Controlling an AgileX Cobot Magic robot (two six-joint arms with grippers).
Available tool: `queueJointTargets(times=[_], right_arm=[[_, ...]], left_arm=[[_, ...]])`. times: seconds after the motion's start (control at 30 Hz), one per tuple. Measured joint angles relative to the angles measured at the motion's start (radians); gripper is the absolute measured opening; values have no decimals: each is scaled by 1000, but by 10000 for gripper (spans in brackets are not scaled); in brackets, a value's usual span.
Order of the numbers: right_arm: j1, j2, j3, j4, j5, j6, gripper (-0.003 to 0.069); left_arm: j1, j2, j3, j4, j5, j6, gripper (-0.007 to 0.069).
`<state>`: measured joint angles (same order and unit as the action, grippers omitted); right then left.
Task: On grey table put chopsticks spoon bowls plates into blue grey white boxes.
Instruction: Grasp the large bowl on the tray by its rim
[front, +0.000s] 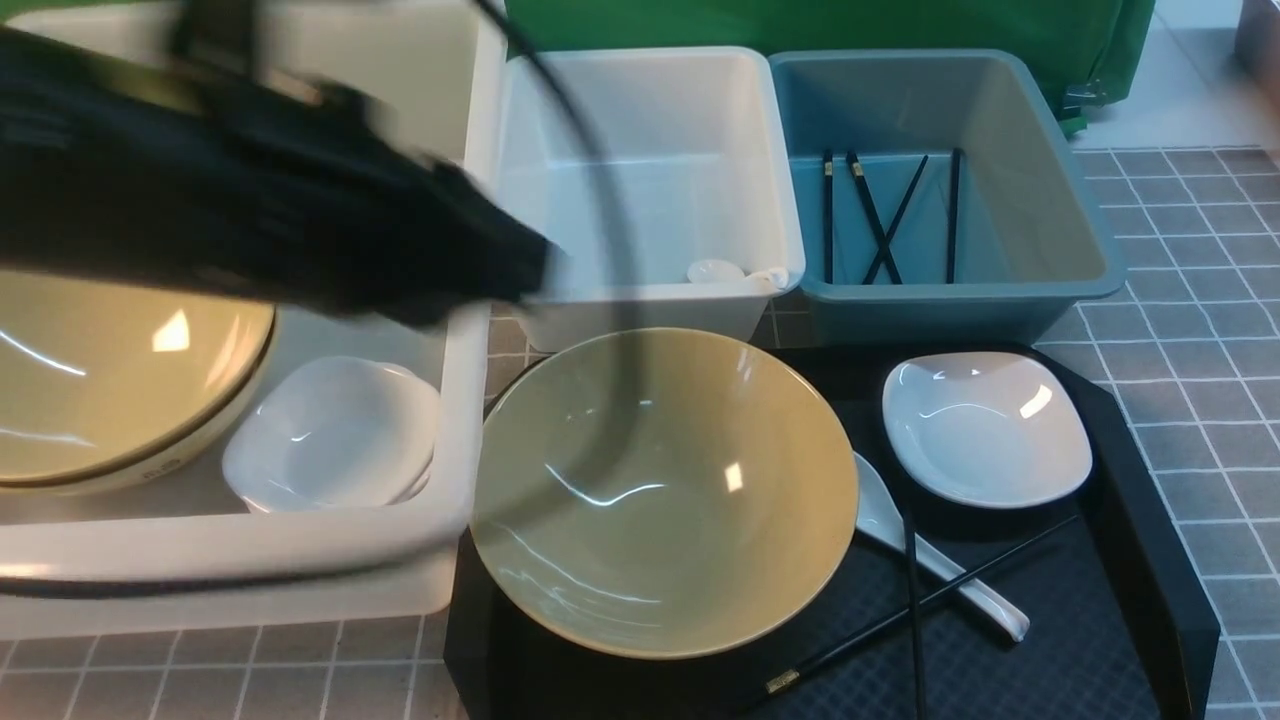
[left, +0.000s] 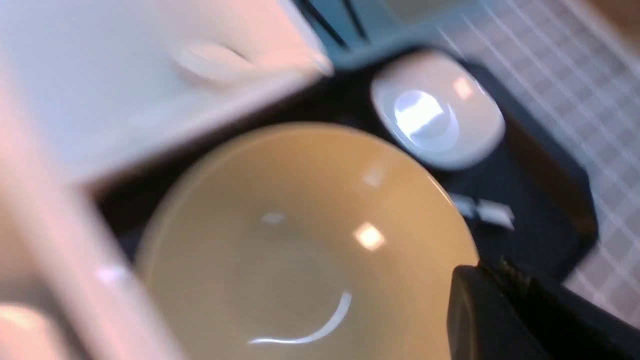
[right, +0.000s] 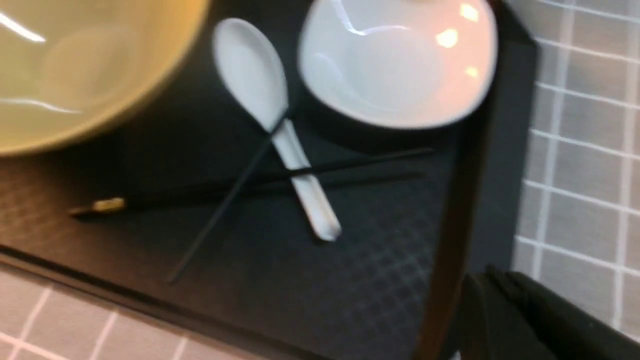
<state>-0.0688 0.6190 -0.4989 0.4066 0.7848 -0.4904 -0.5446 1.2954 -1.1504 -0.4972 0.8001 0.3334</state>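
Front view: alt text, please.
A black tray on the grey table holds a yellow bowl, a white plate, a spoon and two crossed chopsticks. The blurred left arm crosses the large whitish box, which holds two more bowls and two more plates; the white box holds a second spoon, the blue-grey box four chopsticks.

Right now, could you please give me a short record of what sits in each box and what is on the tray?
big box: two bowls, two plates
white box: spoon
blue box: four chopsticks
tray: third bowl, third plate, second spoon, two chopsticks
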Motion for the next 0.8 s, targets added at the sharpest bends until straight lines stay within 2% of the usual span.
queueJointTargets(times=[0.07,0.13,0.2,0.4,0.5,0.63,0.8], right_arm=[[1,0,6,11,-22,-7,39],[15,0,31,18,-62,-14,39],[44,0,68,22,-104,-22,40],[108,0,99,31,-130,-25,41],[117,0,99,32,-148,-26,42],[118,0,99,34,-163,-26,43],[118,0,99,43,-186,-26,43]], left_arm=[[-47,53,-13,9,0,11,-8],[-133,182,-62,65,-3,8,-8],[-194,301,-127,162,4,-48,-8],[-256,562,-293,455,68,-229,-8],[-264,634,-336,532,89,-311,-8],[-274,691,-352,522,93,-333,-8],[-308,695,-359,336,66,-229,-8]])
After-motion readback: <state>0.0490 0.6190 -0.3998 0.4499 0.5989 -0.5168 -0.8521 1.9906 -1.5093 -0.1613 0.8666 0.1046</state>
